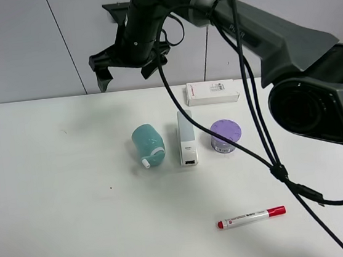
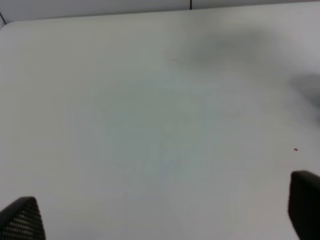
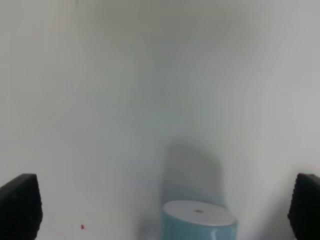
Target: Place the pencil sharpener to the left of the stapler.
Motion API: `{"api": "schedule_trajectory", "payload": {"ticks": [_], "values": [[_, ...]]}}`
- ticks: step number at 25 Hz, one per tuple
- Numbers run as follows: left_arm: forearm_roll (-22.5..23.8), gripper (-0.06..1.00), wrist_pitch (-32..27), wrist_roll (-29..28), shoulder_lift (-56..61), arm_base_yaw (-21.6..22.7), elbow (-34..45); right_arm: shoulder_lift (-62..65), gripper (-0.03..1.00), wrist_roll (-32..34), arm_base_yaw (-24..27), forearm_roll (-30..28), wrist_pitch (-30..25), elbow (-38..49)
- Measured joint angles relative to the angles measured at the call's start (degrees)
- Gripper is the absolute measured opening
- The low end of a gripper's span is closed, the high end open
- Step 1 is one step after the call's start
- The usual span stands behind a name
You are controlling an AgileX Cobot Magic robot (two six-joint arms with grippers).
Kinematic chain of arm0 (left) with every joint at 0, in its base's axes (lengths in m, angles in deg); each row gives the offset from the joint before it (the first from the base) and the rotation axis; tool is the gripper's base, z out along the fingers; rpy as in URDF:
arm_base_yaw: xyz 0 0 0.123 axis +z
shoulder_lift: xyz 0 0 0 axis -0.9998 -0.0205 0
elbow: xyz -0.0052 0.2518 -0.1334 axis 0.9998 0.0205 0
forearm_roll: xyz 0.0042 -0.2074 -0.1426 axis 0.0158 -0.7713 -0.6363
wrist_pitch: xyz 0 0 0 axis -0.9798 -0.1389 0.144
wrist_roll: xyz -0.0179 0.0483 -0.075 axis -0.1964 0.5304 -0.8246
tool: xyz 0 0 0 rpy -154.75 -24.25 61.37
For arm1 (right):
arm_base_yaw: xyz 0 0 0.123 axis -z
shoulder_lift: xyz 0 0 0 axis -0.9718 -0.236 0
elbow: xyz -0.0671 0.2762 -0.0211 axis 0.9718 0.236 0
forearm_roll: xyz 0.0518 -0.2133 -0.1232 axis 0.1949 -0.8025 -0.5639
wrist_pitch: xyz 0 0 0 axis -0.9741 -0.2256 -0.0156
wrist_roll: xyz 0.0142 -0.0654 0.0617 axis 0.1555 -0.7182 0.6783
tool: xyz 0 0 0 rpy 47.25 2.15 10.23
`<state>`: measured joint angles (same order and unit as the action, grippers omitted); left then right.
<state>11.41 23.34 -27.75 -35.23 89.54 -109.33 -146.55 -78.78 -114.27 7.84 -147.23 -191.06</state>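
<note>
Pencil sharpener (image 1: 148, 145): on bench (image 1: 55, 197), just left of stapler (image 1: 186, 138). Likely light, rigid, smooth plastic that may roll. Grasp across barrel, clear of knob. Right gripper (image 1: 123, 78): fingers spread, empty, high above. Left gripper (image 2: 162, 212): fingers spread, empty.

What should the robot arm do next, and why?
Probably draw the right gripper up and away, empty. The pencil sharpener already lies just left of the stapler, apart from it, and the gripper hangs open above with nothing in it, so the job looks done.
</note>
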Motion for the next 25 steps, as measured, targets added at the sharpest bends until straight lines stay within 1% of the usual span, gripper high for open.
{"api": "schedule_trajectory", "payload": {"ticks": [4,7,11,15,17,19,21,23,24,25], "values": [[0.0,0.99,-0.06,0.0,0.0,0.0,0.0,3.84,0.99,-3.55,1.99,-0.53,-0.04,0.0],[0.0,0.99,-0.06,0.0,0.0,0.0,0.0,6.49,0.99,-5.66,4.72,-1.69,-0.04,0.0],[0.0,0.99,-0.06,0.0,0.0,0.0,0.0,8.9,0.99,-7.08,9.73,-2.93,-0.04,0.0],[0.0,0.99,-0.06,0.0,0.0,0.0,0.0,10.94,0.99,-7.08,14.39,-3.62,-0.04,0.17],[0.0,0.99,-0.06,0.0,0.0,0.0,0.0,11.61,0.99,-7.08,15.21,-3.96,-0.04,0.94],[0.0,0.99,-0.06,0.0,0.0,0.0,0.0,14.01,0.99,-7.08,17.03,-5.09,0.09,4.15],[0.0,0.99,-0.06,0.0,0.0,0.0,0.0,17.17,0.99,-7.08,18.79,-7.0,0.09,9.42],[0.0,0.99,-0.06,0.0,0.0,0.0,0.0,21.58,0.99,-7.08,20.75,-8.92,0.08,16.65],[0.0,0.99,-0.06,0.0,0.0,0.0,0.0,26.28,0.99,-7.08,22.54,-9.44,0.08,23.59],[0.0,0.99,-0.06,0.0,0.0,0.0,0.0,29.12,0.99,-7.08,23.52,-9.5,0.08,27.36]]}}
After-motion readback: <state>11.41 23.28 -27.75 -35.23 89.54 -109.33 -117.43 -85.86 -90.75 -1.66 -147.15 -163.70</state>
